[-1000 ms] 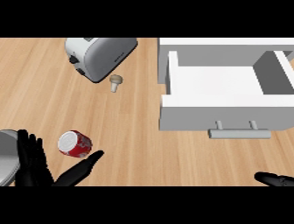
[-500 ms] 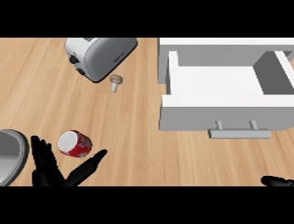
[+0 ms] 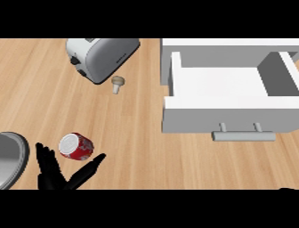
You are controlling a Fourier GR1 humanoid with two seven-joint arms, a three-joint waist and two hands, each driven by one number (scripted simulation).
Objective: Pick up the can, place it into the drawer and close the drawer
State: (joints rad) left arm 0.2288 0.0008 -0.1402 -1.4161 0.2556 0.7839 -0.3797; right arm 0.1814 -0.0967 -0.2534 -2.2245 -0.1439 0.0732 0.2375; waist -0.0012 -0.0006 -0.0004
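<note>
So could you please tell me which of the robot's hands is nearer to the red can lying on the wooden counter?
Left. The left hand sits just below the red can, fingers open around it, not touching. The right hand barely shows at the lower right edge, far across the counter.

The left hand showed at the lower left edge, fingers straight and spread, pointing up the view, with the thumb angled out to the right. Only the fingers, thumb and part of the palm were visible; the forearm sat below the edge. The right hand was barely in view, a small dark tip at the lower right edge, its pose unreadable
</note>
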